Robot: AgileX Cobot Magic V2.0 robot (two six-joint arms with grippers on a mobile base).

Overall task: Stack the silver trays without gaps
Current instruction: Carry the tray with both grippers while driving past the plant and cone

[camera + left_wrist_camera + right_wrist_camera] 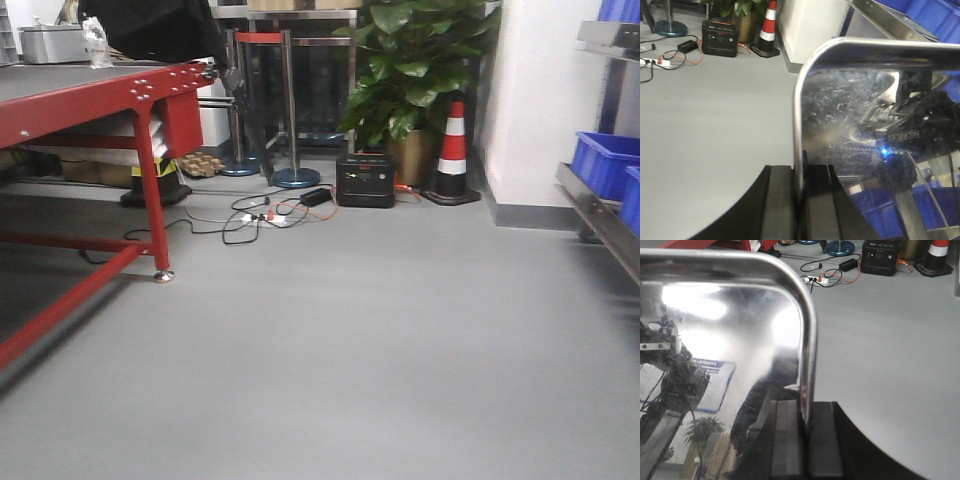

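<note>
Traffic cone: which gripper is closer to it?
Right, likely. The cone sits ahead-right of the right gripper and looks larger there; from the left gripper it looks smaller, farther ahead.

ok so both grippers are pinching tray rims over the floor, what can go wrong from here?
1. Slip: left gripper and right gripper each clamp a silver tray by its thin rolled rim only; slick steel may pivot or slide out.
2. Drop: only bare floor shows below, so a slip likely means a fall.
3. Alignment: the mirror finish reflects the surroundings, which may hinder gap-free seating.
</note>
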